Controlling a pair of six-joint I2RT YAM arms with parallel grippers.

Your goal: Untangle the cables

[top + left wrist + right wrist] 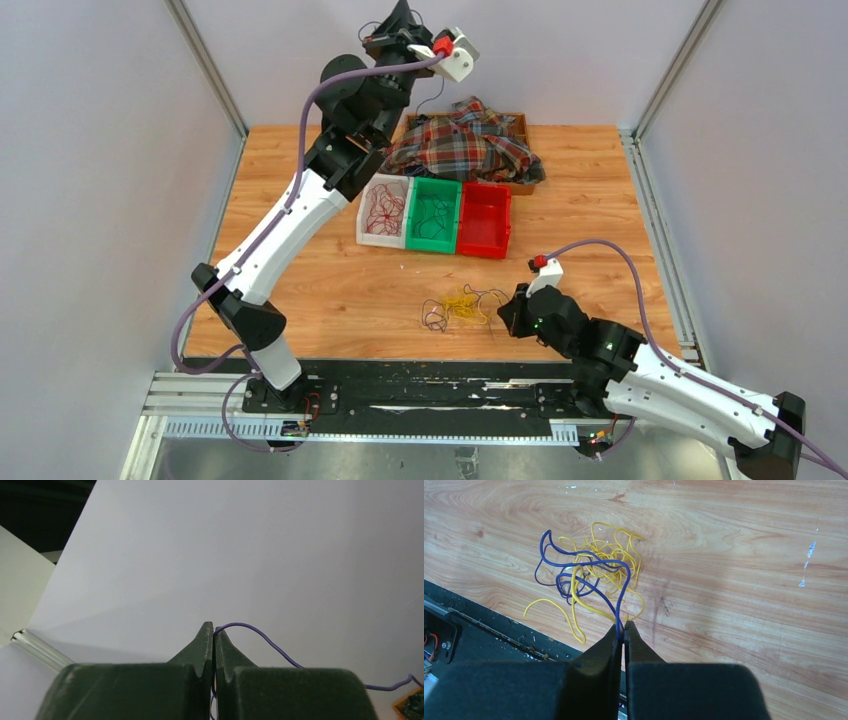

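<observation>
Clamped tight in right gripper (624,630): thin blue wire (620,615), leading ahead into tangle of thin yellow wires (596,570) on wooden tabletop (749,580), just beyond fingertips. Pinched in left gripper (214,630), high up, well apart: thin purple wire (240,624).

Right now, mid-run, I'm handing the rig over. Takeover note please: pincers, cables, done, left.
Left pincer: shut on a thin violet wire, raised high over the table's far side.
Right pincer: shut on a thin blue wire, low beside the tangle.
Cables: thin yellow wires tangled with the blue one on the wooden table, near edge. White plastic bin holds dark red wires; green plastic bin holds green wires; red plastic bin looks empty.
Done: red and green apparently sorted.
Left: pull blue free of yellow, then bin them. Cannot tell whether both pincers hold the same wire.
</observation>
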